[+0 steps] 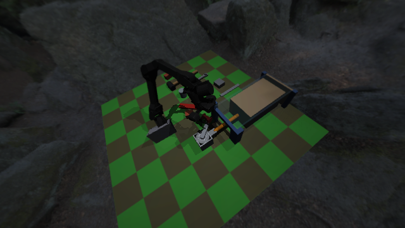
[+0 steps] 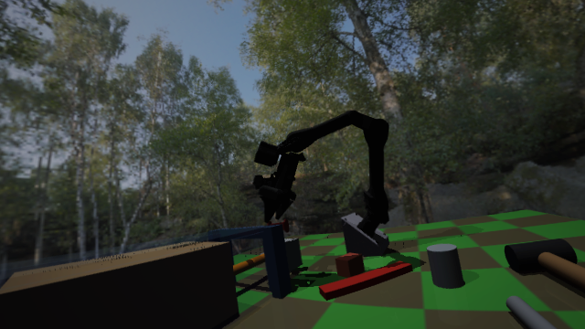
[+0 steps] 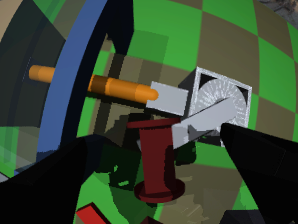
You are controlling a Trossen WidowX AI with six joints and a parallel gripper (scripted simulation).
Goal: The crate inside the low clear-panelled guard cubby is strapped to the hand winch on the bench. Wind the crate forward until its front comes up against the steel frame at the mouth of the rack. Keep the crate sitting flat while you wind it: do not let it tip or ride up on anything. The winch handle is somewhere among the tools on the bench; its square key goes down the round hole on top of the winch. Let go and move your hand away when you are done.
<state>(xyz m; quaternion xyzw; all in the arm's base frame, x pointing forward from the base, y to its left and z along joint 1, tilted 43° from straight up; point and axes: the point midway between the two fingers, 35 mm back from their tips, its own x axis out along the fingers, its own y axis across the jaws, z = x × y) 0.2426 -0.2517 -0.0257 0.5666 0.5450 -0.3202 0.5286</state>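
The claw [image 1: 203, 118] [image 2: 273, 219] [image 3: 156, 137] is open above the red grip [image 1: 207, 118] [image 2: 286, 225] [image 3: 157, 160]. The crate [image 1: 257, 95] [image 2: 119, 279] [image 3: 6, 12] sits flat at far right, apart from the blue frame [image 1: 228, 120] [image 2: 275, 260] [image 3: 75, 65]

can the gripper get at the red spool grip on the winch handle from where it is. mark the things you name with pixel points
Probably yes: the open gripper [image 3: 156, 137] hangs over the red grip [image 3: 159, 160], which shows between its fingers with nothing visible in the way.

Winch [image 1: 203, 139] [image 3: 221, 107]: top face bright, metallic-looking, with fine radial streaking. Crank arm on the winch [image 3: 205, 122]: plain pale grey, smooth. Spool-shaped grip beside the winch [image 3: 157, 160]: dark red, smooth, matt. Rod running from the winch [image 1: 221, 127] [image 2: 249, 263] [image 3: 125, 91]: orange, smooth. Crate beyond the winch [image 1: 257, 96] [image 2: 119, 274]: tan top, cardboard-like, matt.
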